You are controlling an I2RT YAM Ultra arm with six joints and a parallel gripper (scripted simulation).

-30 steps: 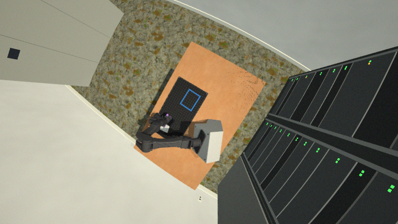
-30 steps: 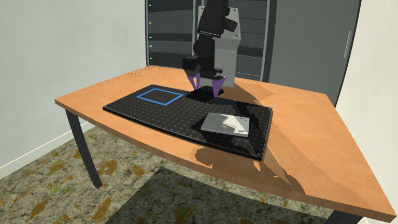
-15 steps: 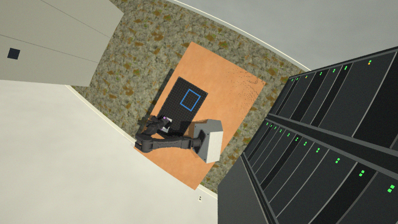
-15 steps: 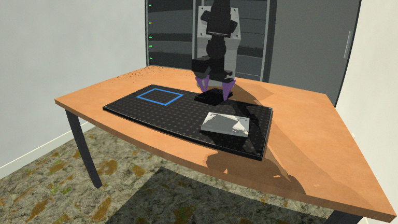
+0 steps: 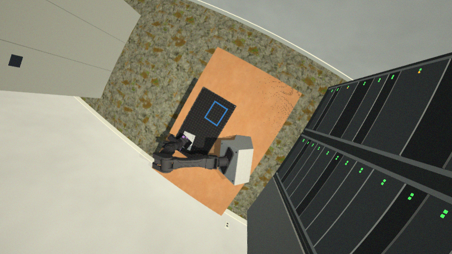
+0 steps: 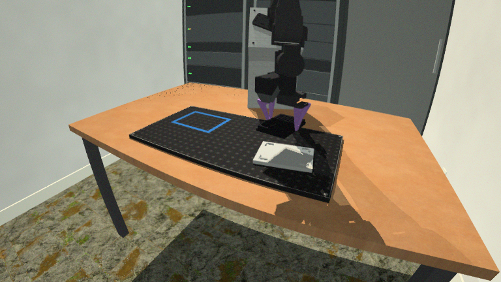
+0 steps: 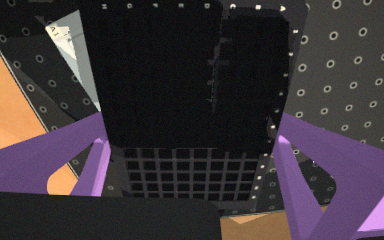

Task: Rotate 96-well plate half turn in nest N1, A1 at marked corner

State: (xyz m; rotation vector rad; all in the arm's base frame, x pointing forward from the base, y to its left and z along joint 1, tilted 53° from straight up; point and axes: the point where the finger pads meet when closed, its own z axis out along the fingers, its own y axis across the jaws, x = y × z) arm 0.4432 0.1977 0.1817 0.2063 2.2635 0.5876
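My gripper [image 6: 283, 116] with purple fingers is shut on the black 96-well plate [image 6: 280, 125], gripping it across its width. It holds the plate just above the black perforated deck [image 6: 236, 145], behind the light grey plate nest N1 [image 6: 284, 156]. In the wrist view the dark plate [image 7: 192, 110] fills the space between the fingers. Its well grid shows at the near end. A slice of the nest with its A1 mark [image 7: 54, 31] shows at the upper left. The nest holds no plate. From above, the gripper [image 5: 182, 140] sits next to the nest [image 5: 190, 138].
The blue taped outline B1 [image 6: 201, 121] lies at the deck's left end, the upper end seen from above [image 5: 216, 113]. The arm's grey base block [image 5: 238, 159] stands on the orange table behind the deck. Server racks [image 6: 221, 23] stand behind the table.
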